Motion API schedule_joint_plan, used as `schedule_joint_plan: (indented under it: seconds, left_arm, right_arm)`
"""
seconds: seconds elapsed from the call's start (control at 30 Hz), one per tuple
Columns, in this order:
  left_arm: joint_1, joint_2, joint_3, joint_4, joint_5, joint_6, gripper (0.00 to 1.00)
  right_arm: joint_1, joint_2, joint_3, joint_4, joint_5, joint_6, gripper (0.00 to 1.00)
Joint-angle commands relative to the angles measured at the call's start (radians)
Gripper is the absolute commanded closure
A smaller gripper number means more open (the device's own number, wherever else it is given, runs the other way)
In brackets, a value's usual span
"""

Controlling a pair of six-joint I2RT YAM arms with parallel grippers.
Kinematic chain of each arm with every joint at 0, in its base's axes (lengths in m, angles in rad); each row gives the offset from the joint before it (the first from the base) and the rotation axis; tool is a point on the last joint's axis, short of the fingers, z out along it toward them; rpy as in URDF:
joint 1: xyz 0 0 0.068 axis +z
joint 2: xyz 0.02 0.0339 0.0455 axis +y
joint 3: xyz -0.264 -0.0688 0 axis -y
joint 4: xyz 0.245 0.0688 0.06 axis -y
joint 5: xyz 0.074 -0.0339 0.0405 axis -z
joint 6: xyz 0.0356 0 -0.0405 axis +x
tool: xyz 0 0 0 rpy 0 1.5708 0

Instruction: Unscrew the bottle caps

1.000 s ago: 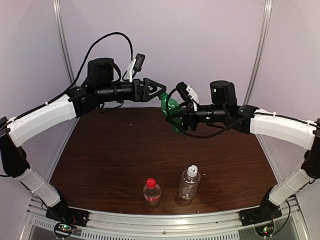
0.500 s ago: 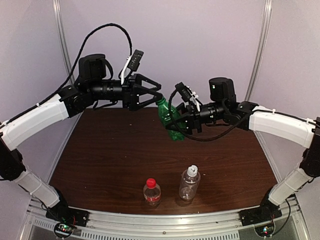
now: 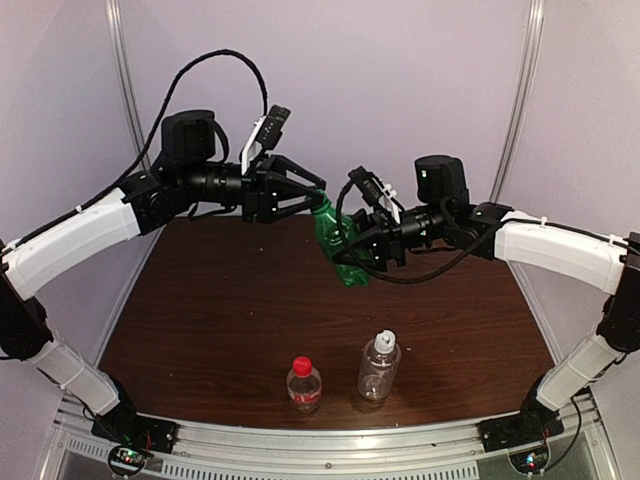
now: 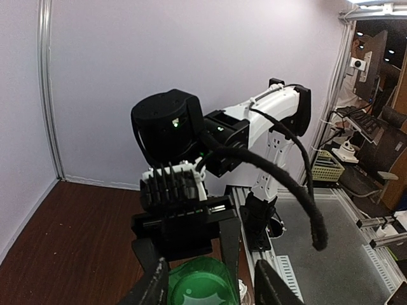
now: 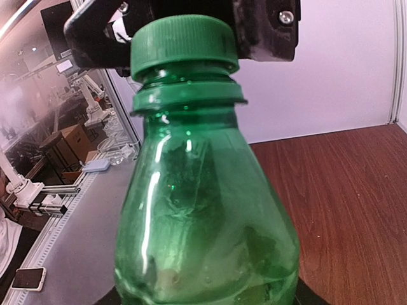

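Note:
My right gripper (image 3: pixel 354 246) is shut on the slim green bottle (image 3: pixel 340 243) and holds it tilted above the back of the table. Its green cap (image 3: pixel 320 201) is on the neck and points at my left gripper (image 3: pixel 308 194), which is open with one finger on each side of the cap. The right wrist view shows the bottle (image 5: pixel 203 216) and its cap (image 5: pixel 184 41) close up, with the left gripper's black body behind the cap. In the left wrist view the green bottle (image 4: pixel 200 283) sits between my spread fingers (image 4: pixel 154 284).
Near the front edge stand the short clear bottle with a red label (image 3: pixel 304 388) and red cap (image 3: pixel 302 365), and the larger clear ribbed bottle (image 3: pixel 379 370) with a white-grey cap (image 3: pixel 385 341). The brown table (image 3: pixel 200 310) has side rails and a back wall.
My left gripper was wider open at the green cap and is now closing. The right gripper has shifted the bottle a little left and lower.

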Motion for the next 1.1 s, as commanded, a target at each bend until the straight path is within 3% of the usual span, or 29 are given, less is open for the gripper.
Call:
schedule_joint_plan:
  seconds: [0.0, 0.27, 0.47, 0.63, 0.73, 0.83, 1.07]
  left_arm:
    - [0.006, 0.012, 0.0, 0.003, 0.023, 0.016, 0.55]
    - [0.006, 0.022, 0.0, 0.01, 0.022, 0.011, 0.67]
    - [0.006, 0.015, 0.003, 0.016, -0.033, -0.024, 0.78]
    - [0.007, 0.006, 0.022, 0.02, -0.256, -0.164, 0.79]
    - [0.006, 0.008, 0.027, 0.01, -0.475, -0.336, 0.8]
    - [0.004, 0.01, 0.004, 0.018, -0.602, -0.496, 0.8]
    - [-0.005, 0.017, -0.033, 0.031, -0.756, -0.55, 0.74]
  right_arm:
    - [-0.003, 0.004, 0.037, 0.025, -0.036, 0.01, 0.44]
    - [-0.006, 0.002, 0.031, 0.028, -0.028, 0.01, 0.44]
    - [-0.013, -0.005, 0.033, -0.003, 0.069, 0.009, 0.45]
    - [-0.014, -0.025, 0.036, -0.055, 0.356, -0.018, 0.46]
    - [-0.008, -0.044, 0.008, -0.036, 0.584, -0.035, 0.47]
    - [0.008, -0.066, -0.041, 0.013, 0.759, -0.057, 0.47]
    - [0.04, -0.106, -0.111, 0.09, 0.966, -0.093, 0.48]
